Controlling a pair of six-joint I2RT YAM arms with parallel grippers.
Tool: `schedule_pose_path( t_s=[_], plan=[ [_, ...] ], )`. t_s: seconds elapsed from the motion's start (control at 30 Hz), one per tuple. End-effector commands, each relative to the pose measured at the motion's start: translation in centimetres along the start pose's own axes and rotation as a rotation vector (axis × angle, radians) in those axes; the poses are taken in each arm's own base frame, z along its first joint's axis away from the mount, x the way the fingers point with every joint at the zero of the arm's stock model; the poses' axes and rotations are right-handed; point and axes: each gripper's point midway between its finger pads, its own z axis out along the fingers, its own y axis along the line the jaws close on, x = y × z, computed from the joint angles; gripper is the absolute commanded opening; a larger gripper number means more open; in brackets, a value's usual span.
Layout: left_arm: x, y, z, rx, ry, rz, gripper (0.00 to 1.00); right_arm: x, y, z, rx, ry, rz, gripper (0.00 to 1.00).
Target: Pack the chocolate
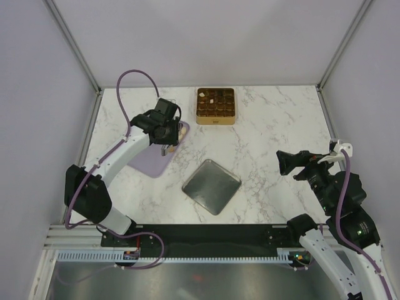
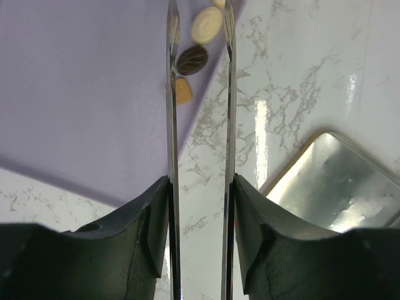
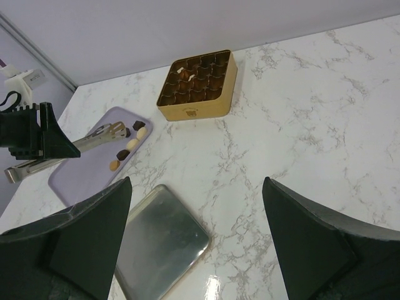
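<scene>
Your left jaws hang over the lilac board [image 2: 81,81]. Their two thin metal fingers [image 2: 172,125] stand parallel and partway spread, clamped on nothing. The chocolate [image 2: 192,60] lies loose on that board, in a short row along the edge nearest the silver lid [image 1: 211,186]. Through the gap between the fingers you can see a dark ribbed piece, with a cream oval [image 2: 206,25] just past it. A tan piece [image 2: 182,90] sits partly behind the left finger. The dark piece is narrower than the gap.

More pieces, a few of them pale, sit in compartments of the gold tin [image 3: 194,111]. The tin stands on the desk [image 1: 275,125] beyond the board's far corner, only a narrow gap from the board. The lid lies flat on the desk near the board, not touching it.

Your right jaws hover above the desk on the far side of the lid from the board. They are released and spread wide, with nothing between them.
</scene>
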Motion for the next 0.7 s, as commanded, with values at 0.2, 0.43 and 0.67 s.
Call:
schedule_pose_path(
  t_s=[0.2,0.43,0.67],
  plan=[
    [-1.5,1.9,1.3,-0.085,-0.042,-0.117,0.51,-1.1,0.4,-0.5,-0.015,-0.038,0.003,0.94],
    [-0.8,2.1,4.5,-0.095,0.018,-0.132,0.5,-1.2,0.3,-0.3,-0.011,-0.033,-0.007,0.93],
    [-0.9,2.3,6.5,-0.094,0.042,-0.149,0.5,-1.1,0.3,0.1,-0.002,-0.029,-0.013,0.93]
  ],
)
